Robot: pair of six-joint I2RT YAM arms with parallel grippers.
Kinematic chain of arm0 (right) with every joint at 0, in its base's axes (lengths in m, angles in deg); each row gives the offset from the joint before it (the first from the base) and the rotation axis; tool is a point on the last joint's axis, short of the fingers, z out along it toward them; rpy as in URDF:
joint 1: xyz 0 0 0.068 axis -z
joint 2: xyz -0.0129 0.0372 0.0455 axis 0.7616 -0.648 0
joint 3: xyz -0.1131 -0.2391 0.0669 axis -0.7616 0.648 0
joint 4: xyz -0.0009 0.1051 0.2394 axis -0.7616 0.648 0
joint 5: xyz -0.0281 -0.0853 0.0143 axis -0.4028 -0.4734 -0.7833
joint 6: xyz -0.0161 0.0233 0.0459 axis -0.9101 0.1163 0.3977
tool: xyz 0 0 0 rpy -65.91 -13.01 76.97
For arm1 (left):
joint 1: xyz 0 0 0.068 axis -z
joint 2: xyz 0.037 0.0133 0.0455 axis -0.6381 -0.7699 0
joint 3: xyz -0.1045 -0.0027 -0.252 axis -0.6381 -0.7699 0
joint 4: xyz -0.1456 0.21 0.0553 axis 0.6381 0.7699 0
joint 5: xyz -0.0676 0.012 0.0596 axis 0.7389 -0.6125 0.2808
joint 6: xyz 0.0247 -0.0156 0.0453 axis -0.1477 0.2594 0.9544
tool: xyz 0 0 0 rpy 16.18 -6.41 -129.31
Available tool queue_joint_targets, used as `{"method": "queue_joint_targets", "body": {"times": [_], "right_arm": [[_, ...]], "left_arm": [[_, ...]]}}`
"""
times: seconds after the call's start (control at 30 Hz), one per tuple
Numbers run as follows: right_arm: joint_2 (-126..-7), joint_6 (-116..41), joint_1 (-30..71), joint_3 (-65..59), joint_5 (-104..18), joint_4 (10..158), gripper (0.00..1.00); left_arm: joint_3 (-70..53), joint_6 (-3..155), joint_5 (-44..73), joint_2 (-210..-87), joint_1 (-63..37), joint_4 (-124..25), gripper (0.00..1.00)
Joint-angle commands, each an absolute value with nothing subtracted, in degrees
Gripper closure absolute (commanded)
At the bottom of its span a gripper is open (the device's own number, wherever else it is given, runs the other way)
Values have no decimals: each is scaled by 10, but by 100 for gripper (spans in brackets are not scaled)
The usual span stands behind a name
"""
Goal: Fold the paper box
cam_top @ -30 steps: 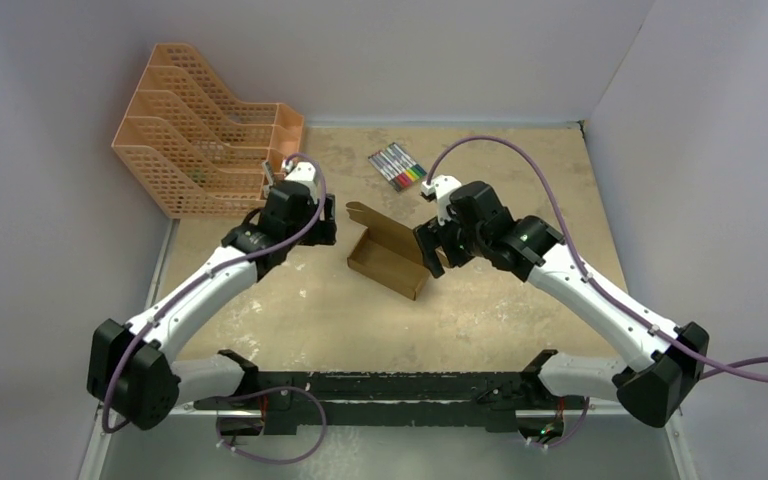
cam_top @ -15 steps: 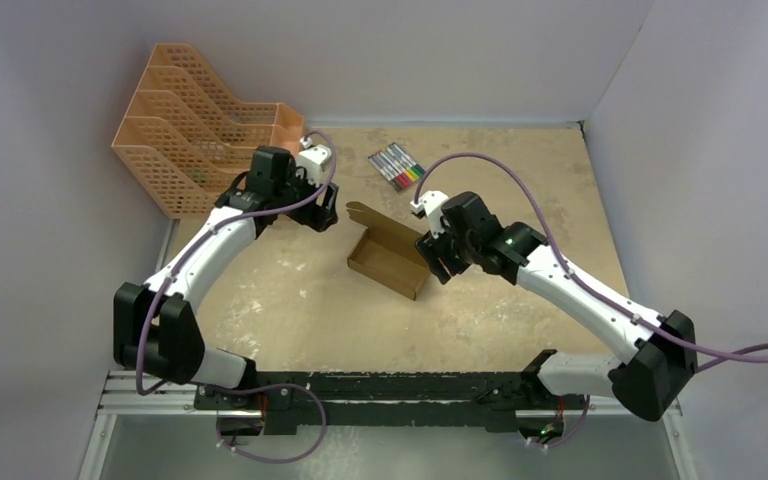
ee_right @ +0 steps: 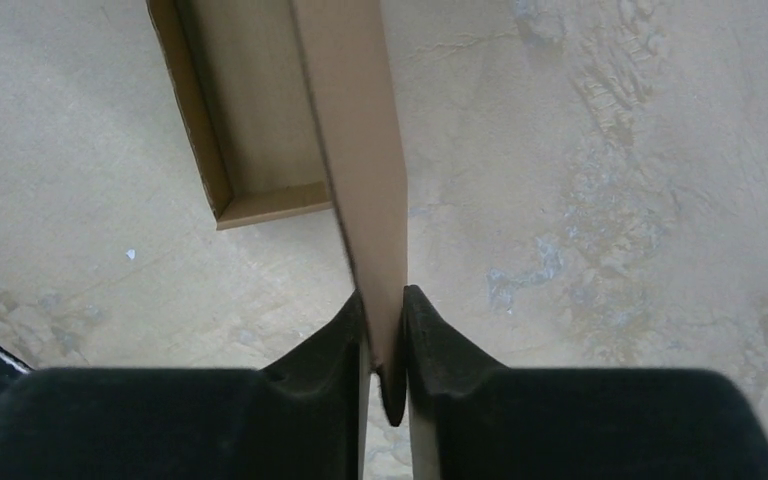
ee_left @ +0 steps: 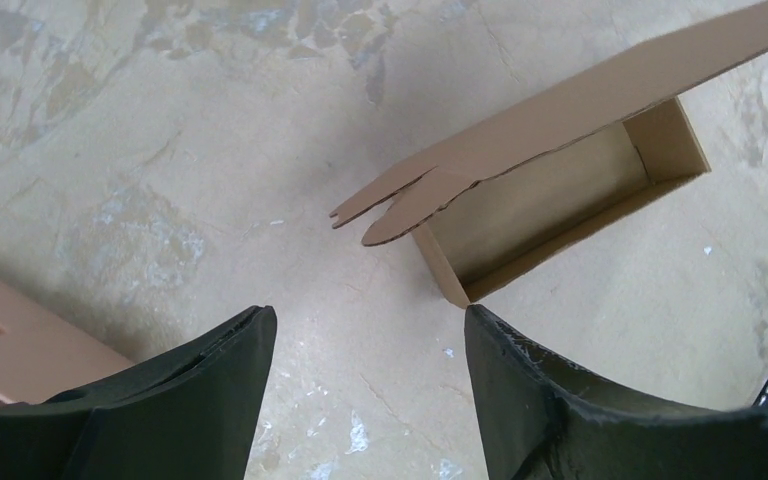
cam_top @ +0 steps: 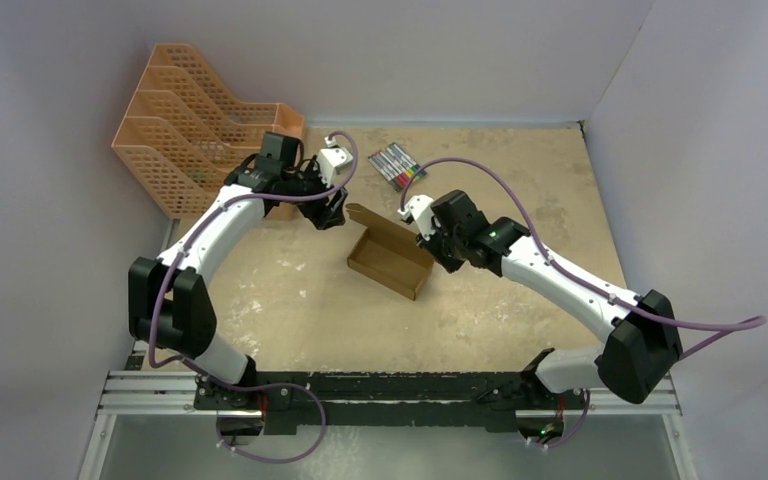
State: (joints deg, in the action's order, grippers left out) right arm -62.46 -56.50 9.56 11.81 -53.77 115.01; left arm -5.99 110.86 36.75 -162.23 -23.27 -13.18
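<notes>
Right gripper (ee_right: 384, 322) pinching the upright lid flap of the one paper box (cam_top: 385, 262), arm extended low, left gripper (ee_left: 368, 345) spread just left of the box, elbow raised, one orange rack (cam_top: 200, 140) farther left, markers (cam_top: 397, 165) behind the box, uncountable

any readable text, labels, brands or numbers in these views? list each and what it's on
No text can be read in any view.
paper box: plain brown cardboard, no print on the faces that show.
markers: any print on the barrels is too small to read.
orange file rack: no label visible.
</notes>
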Motion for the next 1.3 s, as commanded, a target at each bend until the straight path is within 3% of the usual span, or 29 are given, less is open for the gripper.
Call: {"method": "queue_joint_targets", "body": {"times": [0.0, 0.1, 0.63, 0.9, 1.1, 1.27], "right_arm": [[-618, -594, 97, 105, -530, 1132, 85], [-614, -605, 98, 107, -529, 1130, 100], [-621, -674, 105, 86, -510, 1120, 100], [-633, -682, 108, 81, -503, 1110, 100], [-638, -681, 114, 78, -503, 1099, 100], [-654, -654, 114, 69, -512, 1090, 100]], "left_arm": [[-31, 1178, 417, -1632, -236, -107, 32], [-27, 1205, 438, -1638, -236, -98, 33], [-45, 1366, 509, -1668, -236, -140, 41], [-42, 1400, 547, -1702, -236, -141, 57], [-55, 1410, 553, -1701, -236, -120, 86], [-77, 1361, 559, -1667, -233, -142, 100]]}}
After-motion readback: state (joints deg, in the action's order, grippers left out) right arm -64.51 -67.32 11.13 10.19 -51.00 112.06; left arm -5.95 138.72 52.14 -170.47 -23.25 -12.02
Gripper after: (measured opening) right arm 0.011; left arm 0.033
